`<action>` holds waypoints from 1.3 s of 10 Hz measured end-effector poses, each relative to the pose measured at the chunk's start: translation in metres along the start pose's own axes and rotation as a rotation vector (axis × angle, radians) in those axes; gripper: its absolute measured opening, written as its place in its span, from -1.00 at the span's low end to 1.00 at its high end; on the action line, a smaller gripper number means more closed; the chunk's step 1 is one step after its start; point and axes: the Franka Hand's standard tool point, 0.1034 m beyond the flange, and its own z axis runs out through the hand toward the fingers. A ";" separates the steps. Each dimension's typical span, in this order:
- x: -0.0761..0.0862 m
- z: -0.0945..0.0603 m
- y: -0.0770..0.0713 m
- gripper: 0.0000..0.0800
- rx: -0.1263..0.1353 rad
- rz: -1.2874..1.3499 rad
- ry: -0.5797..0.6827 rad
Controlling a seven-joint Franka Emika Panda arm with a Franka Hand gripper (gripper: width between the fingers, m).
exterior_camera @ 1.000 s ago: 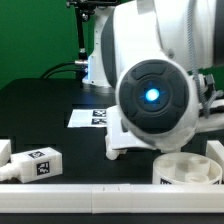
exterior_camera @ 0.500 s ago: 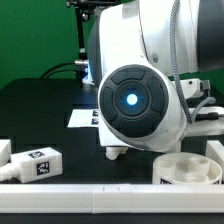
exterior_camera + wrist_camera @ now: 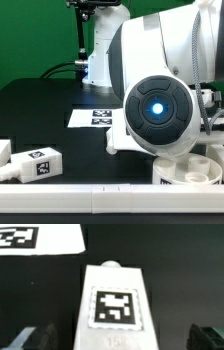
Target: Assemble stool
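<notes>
The stool leg [image 3: 115, 303] lies flat on the black table [image 3: 180, 274], tag face up, its rounded end near the marker board [image 3: 35, 240]. The gripper [image 3: 120, 336] hovers over the leg's other end. Its fingers [image 3: 37, 336] are spread wide, one on each side, clear of the leg. The leg is judged to be rigid moulded plastic: light, stiff and smooth, so liable to pivot if pinched off-centre. Grip across the two long flat sides near mid-length. The seat disc [image 3: 190, 168] and a second leg [image 3: 35, 163] also rest on the table. Compared with half a second earlier, the arm's lit joint [image 3: 155, 110] sits lower and further toward the exterior view's right. The leg under the gripper has shifted slightly back; the other parts have not moved.
</notes>
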 end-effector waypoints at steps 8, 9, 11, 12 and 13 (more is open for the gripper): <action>-0.032 -0.034 -0.003 -0.16 0.006 -0.033 0.020; -0.042 -0.050 -0.007 -0.16 0.007 -0.040 0.059; -0.041 -0.060 -0.011 -0.16 0.012 -0.040 0.225; -0.038 -0.063 -0.012 -0.16 0.015 -0.037 0.303; -0.038 -0.067 -0.012 -0.16 0.011 -0.043 0.370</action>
